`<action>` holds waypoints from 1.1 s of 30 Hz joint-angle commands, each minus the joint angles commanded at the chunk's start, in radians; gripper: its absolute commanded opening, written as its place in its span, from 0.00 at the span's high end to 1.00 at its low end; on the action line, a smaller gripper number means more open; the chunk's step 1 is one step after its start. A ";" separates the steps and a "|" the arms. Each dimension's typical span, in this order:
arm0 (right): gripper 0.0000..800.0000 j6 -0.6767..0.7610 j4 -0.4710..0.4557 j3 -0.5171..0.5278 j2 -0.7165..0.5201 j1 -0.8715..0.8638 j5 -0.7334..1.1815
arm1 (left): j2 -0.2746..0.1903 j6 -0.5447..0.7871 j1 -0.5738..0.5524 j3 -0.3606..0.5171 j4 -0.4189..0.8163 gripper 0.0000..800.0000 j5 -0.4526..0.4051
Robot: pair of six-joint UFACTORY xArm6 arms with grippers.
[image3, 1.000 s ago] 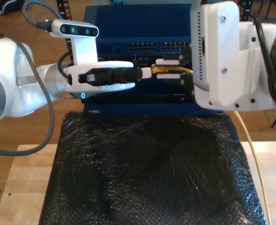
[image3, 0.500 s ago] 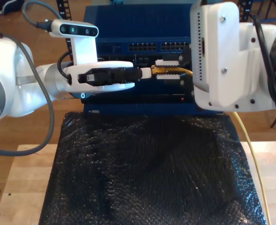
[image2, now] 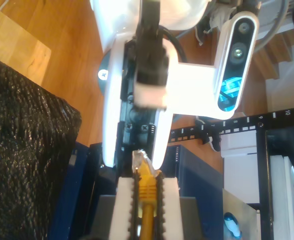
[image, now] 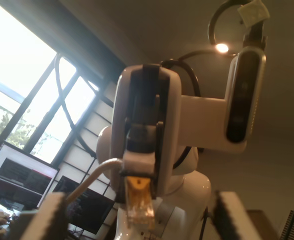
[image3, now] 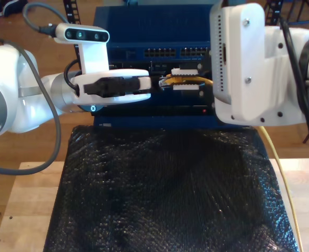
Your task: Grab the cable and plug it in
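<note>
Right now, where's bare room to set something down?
The black bubble-wrap mat and the wooden table at the exterior view's left are bare. Crowded: before the blue rack unit, my first gripper faces my second gripper clamping the pale yellow cable.

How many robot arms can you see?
2. My first arm reaches in from the exterior view's left. My second arm is at the exterior view's right, and my second claw holds the yellow network cable. None seem hidden.

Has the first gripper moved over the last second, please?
No. My first gripper has only opened its fingers at the exterior view's left, against the blue rack, leaving a gap to the cable.
</note>
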 joint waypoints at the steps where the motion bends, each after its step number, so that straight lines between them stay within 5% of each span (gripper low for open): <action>1: 1.00 0.000 0.000 -0.002 0.000 0.000 -0.002 | -0.003 0.000 0.002 -0.002 0.002 0.00 -0.005; 12: 1.00 0.006 0.002 -0.026 0.020 -0.008 -0.002 | -0.031 0.011 0.077 -0.014 0.006 0.00 -0.199; 19: 1.00 0.150 -0.006 -0.064 0.080 -0.066 0.023 | -0.054 0.014 0.178 -0.020 0.021 0.00 -0.264; 33: 1.00 0.187 -0.003 -0.120 0.163 -0.336 0.267 | -0.135 0.057 0.322 -0.074 0.322 0.00 -0.428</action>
